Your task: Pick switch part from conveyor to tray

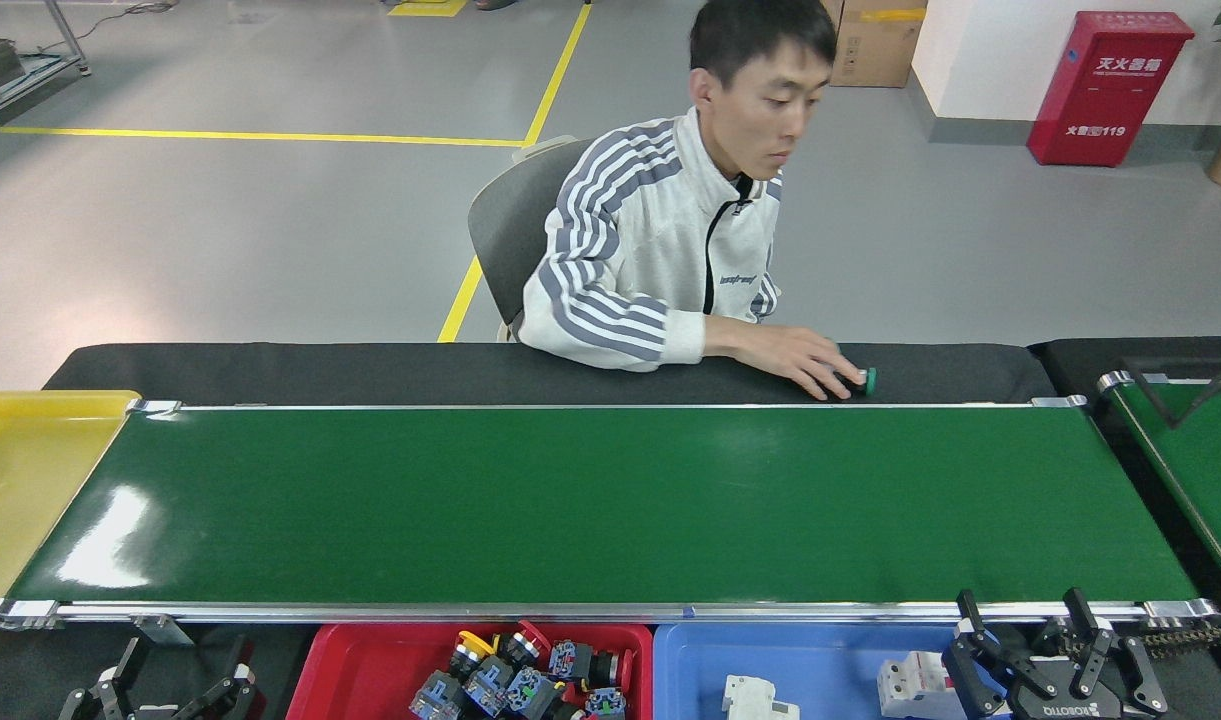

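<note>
Switch part (867,380) with a green cap lies on the black far ledge under a person's hand (795,357), well apart from both open, empty grippers, left (160,690) and right (1050,650), near the conveyor (610,500).

Black two-fingered left end effector (175,690) and right end effector (1035,640), white lettering.
</note>
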`<state>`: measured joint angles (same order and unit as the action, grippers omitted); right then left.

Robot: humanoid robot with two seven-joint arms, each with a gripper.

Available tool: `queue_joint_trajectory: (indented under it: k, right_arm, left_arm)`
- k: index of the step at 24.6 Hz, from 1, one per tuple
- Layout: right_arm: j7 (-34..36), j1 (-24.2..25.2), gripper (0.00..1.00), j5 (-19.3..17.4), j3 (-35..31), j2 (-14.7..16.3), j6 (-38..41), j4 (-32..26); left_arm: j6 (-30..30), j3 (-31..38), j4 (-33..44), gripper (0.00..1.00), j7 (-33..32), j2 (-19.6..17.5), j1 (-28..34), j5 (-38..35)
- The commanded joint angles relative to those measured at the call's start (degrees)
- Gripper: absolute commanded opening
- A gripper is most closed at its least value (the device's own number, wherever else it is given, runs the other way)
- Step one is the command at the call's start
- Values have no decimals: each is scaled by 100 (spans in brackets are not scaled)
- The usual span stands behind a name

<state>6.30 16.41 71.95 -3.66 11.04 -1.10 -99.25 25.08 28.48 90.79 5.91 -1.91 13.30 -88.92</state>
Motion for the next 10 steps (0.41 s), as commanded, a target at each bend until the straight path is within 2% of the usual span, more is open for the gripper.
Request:
queue_joint_trajectory:
  k: [1,4,10]
  right_arm:
    - [12,-51,99,-14,-29,29,22,-77]
    - [12,-51,99,-14,-29,3,22,-77]
    - [12,-7,99,-14,-21,12,22,-77]
  left_arm:
    - [59,122,97,100,-11,-90,-12,41]
    - [68,158,88,100,-20,-213,14,59]
    - [68,325,88,100,-29,-230,137,129]
